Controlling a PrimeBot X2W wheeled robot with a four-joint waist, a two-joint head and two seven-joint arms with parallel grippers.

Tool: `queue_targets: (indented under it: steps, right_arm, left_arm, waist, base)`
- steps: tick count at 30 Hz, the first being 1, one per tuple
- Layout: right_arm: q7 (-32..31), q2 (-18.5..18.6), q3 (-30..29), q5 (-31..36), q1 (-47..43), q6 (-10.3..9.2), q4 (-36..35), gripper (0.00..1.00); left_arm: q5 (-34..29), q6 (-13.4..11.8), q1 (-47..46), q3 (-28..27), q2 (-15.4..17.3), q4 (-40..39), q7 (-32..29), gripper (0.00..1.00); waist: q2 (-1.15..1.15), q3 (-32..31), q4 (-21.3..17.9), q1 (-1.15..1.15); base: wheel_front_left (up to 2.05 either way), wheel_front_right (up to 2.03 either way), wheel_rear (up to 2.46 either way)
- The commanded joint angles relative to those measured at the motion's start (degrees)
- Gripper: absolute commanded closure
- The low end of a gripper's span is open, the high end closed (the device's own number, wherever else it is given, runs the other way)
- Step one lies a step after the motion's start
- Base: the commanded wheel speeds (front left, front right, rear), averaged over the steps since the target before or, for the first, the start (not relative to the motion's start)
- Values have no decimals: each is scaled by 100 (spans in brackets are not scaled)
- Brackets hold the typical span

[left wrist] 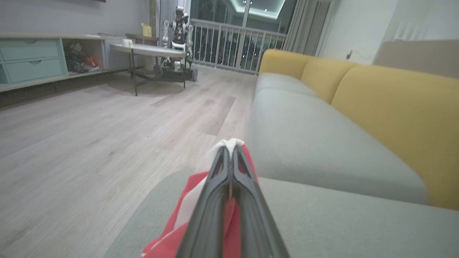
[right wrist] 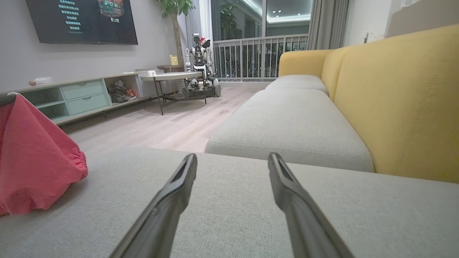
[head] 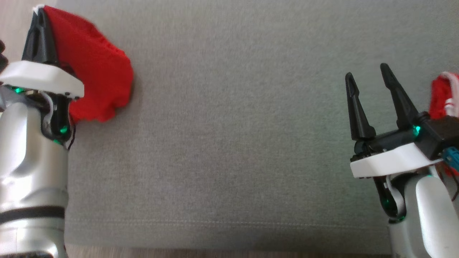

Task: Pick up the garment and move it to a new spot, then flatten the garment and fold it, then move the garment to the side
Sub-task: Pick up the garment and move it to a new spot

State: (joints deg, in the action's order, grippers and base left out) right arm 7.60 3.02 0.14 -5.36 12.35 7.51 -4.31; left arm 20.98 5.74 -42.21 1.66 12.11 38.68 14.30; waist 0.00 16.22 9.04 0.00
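A red garment point(head: 96, 71) hangs bunched at the left edge of the grey sofa cushion point(head: 233, 143), its lower folds touching the fabric. My left gripper point(head: 40, 14) is pinched tight on its white-trimmed edge. My right gripper point(head: 367, 71) stands wide apart, empty, far off. I judge the pick-up begun; moving, flattening and folding remain.
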Motion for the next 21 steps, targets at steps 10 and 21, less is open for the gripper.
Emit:
queue_targets:
  steps: [10,21]
  right_arm:
    - [286,-14,156,-299,0,-2,103,0]
    - [470,-14,229,-489,143,-2,173,0]
  left_arm:
    - [369,-268,672,-179,-36,-2520,-826,100]
    - [347,-646,1175,921,-768,-3741,-1671,100]
  waist:
    - [0,-708,-538,0]
    - [0,-578,-1331,0]
  base:
    - [0,0,0]
    - [0,0,0]
